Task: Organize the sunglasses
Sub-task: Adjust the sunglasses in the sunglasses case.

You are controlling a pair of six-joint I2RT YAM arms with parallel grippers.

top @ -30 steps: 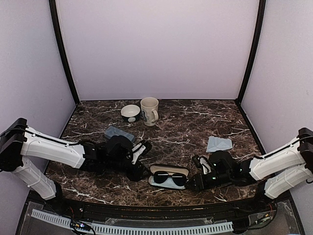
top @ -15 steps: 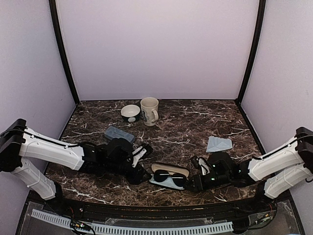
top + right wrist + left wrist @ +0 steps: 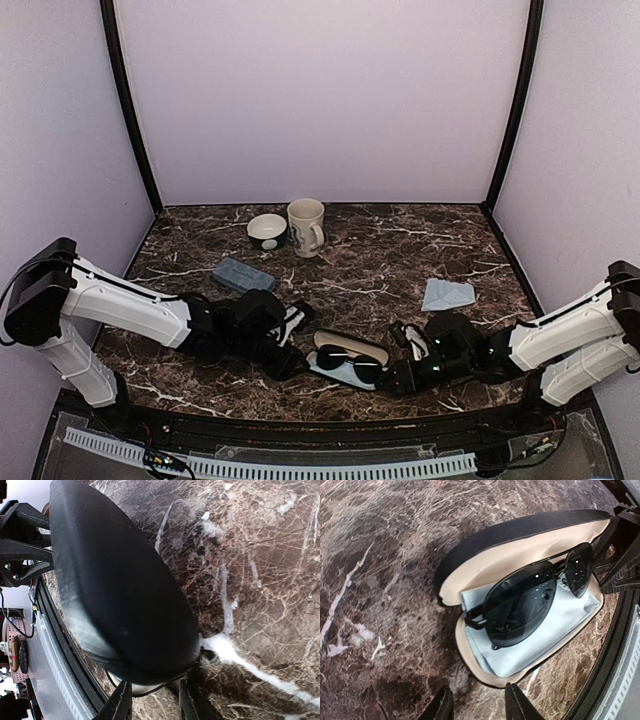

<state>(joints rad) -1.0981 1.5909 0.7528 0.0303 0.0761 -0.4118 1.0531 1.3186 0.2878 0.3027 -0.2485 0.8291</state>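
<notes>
We count one pair of sunglasses point(image 3: 530, 600), black thin frame with dark lenses. It lies folded inside one open black case point(image 3: 520, 535) on a light-blue cloth liner point(image 3: 530, 650). The case has a beige lining, its lid is tilted up about halfway, and it sits on the marble table point(image 3: 380, 260) near the front edge, between the two arms.

Two grippers, one at each end of the case. The left gripper point(image 3: 477, 709) is just beside the left end, low over the marble, with its two fingers point(image 3: 442, 707) parted and nothing between them. The right gripper point(image 3: 152, 700) is at the right end, its two fingers a little apart right under the case's dark shell. We cannot tell whether they touch it, and nothing is clearly clamped.

Elsewhere on the table:
- One grey-blue case point(image 3: 243, 273), closed, behind the left arm.
- One cream mug point(image 3: 306, 226) and one small bowl point(image 3: 267, 231), side by side near the back.
- One loose blue cloth point(image 3: 448, 294) on the right.
</notes>
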